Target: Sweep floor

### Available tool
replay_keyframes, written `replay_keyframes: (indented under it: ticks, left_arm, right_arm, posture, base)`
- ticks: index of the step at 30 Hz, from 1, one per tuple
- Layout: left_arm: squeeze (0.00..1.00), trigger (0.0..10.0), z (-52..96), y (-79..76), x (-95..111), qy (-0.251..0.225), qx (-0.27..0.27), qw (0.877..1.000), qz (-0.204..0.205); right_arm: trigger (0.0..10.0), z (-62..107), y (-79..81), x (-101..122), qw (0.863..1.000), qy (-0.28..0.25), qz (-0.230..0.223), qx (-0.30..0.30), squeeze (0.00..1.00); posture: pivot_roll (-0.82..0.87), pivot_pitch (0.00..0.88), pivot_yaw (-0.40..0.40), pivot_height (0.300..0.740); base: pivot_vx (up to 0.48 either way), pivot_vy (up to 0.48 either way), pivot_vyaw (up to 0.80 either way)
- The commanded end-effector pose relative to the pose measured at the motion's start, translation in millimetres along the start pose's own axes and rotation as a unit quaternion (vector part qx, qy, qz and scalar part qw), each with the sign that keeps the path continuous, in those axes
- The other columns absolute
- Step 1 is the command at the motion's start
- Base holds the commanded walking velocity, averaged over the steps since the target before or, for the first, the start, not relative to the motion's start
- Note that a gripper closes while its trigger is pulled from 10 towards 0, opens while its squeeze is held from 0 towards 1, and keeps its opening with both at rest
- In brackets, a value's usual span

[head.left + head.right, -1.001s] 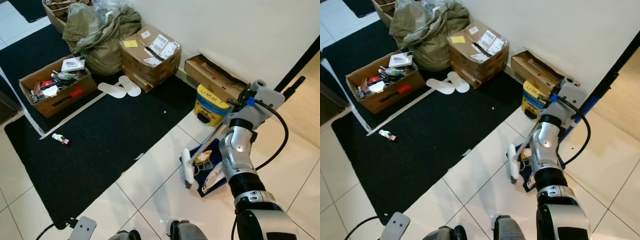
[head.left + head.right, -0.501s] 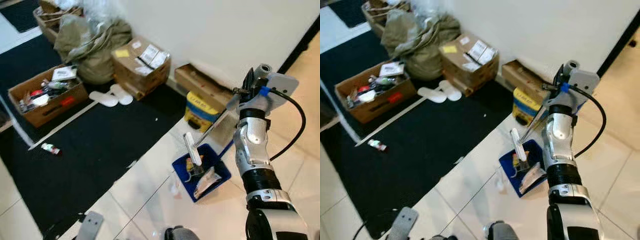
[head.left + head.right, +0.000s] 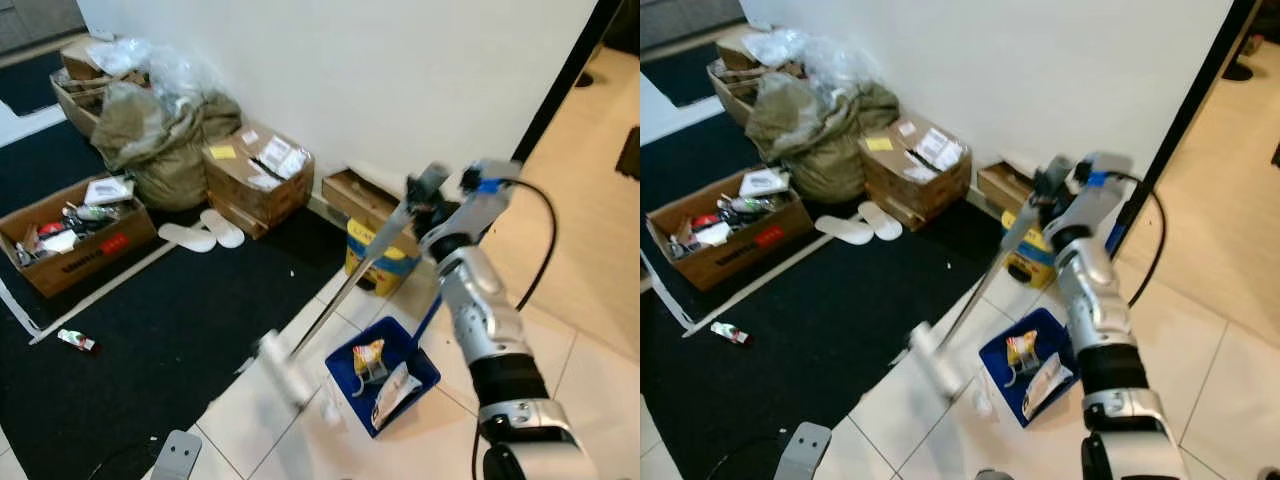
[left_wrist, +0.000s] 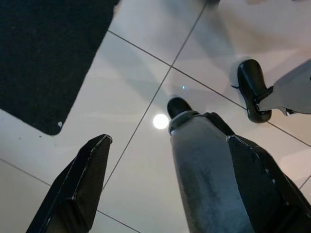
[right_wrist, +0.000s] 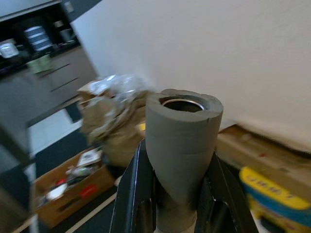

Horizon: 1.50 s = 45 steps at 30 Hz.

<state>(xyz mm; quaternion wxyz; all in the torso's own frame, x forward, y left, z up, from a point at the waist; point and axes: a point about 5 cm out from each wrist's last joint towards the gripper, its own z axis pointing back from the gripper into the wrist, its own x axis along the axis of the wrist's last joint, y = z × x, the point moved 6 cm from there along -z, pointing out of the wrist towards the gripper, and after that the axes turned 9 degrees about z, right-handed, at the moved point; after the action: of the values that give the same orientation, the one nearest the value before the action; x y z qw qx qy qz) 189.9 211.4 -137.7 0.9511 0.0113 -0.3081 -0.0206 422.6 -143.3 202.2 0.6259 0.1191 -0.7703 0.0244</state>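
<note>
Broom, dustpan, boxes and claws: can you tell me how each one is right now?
Broom: held up slanted, head blurred over the tiles.
Right claw: shut on the broom handle's grey grip.
Left claw: open, pointing down at the floor.
Dustpan: on the tiles, trash inside.
Brown box: open, full of small things.
Taped box: closed.
Sack: slumped by the wall.

i log: blue dustpan (image 3: 418,368), grey broom handle (image 5: 181,127), black mat (image 3: 150,320), yellow-and-blue bucket (image 3: 385,262), white tiles (image 3: 590,380).
</note>
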Motion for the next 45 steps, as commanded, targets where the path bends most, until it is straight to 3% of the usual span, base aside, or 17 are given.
replay_keyframes:
  ticks: [1,5,7,10,15,30,45]
  left_arm:
    - [0.0,10.0,2.2,0.4,-14,0.023,0.005,1.0,0.011]
    - [0.0,10.0,1.5,0.0,-14,0.029,0.007,0.999,0.016]
    - [0.0,10.0,1.5,0.0,-14,0.029,0.007,0.999,0.016]
    - [0.0,10.0,-0.2,-2.2,-11,0.029,0.006,0.999,0.016]
    - [0.0,10.0,-2.5,-5.5,-4,0.025,0.001,1.0,0.01]
    - [0.0,10.0,-1.2,-14.1,-13,0.038,-0.009,0.999,0.002]
    - [0.0,10.0,-1.9,-20.4,-13,0.039,-0.017,0.999,-0.007]
  right_arm:
    - [10.0,2.4,-2.5,-7,1.0,0.014,0.012,-0.001,0.0]
    - [10.0,10.2,-0.5,-32,0.998,0.059,0.017,0.005,0.0]
    - [10.0,10.2,-0.5,-32,0.998,0.059,0.017,0.005,0.0]
    - [10.0,23.1,3.8,-60,0.995,0.098,0.021,0.009,0.0]
    - [10.0,37.5,10.2,-86,0.99,0.142,0.019,0.012,0.0]
    - [10.0,47.0,20.5,-106,0.985,0.172,0.022,0.012,0.0]
    - [10.0,44.7,26.5,-106,0.986,0.166,0.011,0.002,0.0]
  posture:
    - [-0.06,0.038,-0.011,0.74]
    - [-0.07,0.024,-0.008,0.74]
    - [-0.07,0.024,-0.008,0.74]
    - [-0.08,0.013,-0.006,0.74]
    - [-0.08,0.007,-0.007,0.74]
    - [-0.08,0.018,-0.025,0.74]
    - [-0.08,0.022,-0.028,0.74]
  base:
    - [0.0,0.0,0.0]
    - [0.0,0.0,0.0]
    - [0.0,0.0,0.0]
    - [0.0,0.0,0.0]
    - [0.0,0.0,0.0]
    - [-0.232,0.0,0.0]
    - [-0.281,0.0,0.0]
